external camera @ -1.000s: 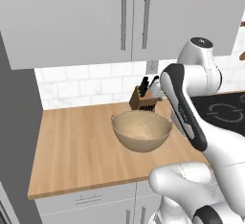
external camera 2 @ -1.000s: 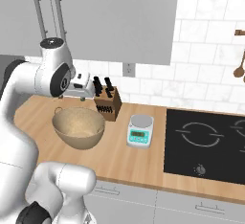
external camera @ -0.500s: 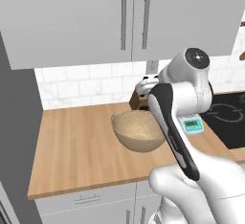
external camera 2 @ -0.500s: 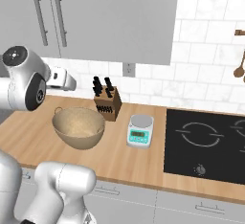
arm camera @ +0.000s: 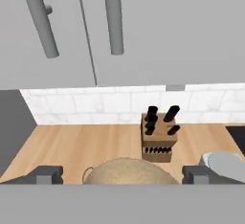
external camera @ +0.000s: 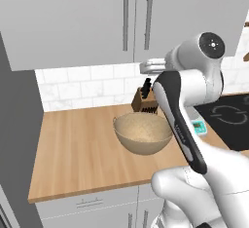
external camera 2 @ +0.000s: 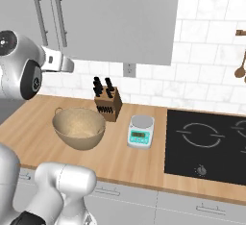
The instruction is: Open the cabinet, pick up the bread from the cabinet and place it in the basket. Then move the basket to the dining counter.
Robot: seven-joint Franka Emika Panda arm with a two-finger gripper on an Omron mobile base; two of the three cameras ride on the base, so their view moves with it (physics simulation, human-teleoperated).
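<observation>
- Hardly any of the job done at this point.
- Cabinet (external camera: 126, 20) shut tight, both doors flat and closed, up on the wall above the counter (external camera: 78, 149).
- Two long silver handles (arm camera: 112, 15) side by side near the middle of the cabinet, not touched by anything.
- No bread to be seen, most likely hidden behind the closed doors.
- Basket (external camera 2: 79, 128) sat on the wooden counter, empty inside, just in front of the knife block (external camera 2: 108, 105).
- Small scale (external camera 2: 141, 131) stood just beside the basket, between it and the black cooktop (external camera 2: 206, 142).
- Hand (arm camera: 122, 173) held up in the air over the counter, above the basket and below the cabinet doors, pointed at the wall.
- Two dark fingertips (arm camera: 45, 174) set far apart, hand spread wide, nothing pinched between them.
- From the side views, hand (external camera 2: 57, 61) seen poking out from the big white arm, close under the bottom edge of the cabinet.
- Left to do, as a guess: get hold of a handle and pull a door open.
- After that: find the bread on the shelf, lift it out, put it in the basket.
- Last of all: carry the basket over to the dining counter with the sink, nowhere to be seen here.
- So nearly everything left, with the very first step not yet done.
</observation>
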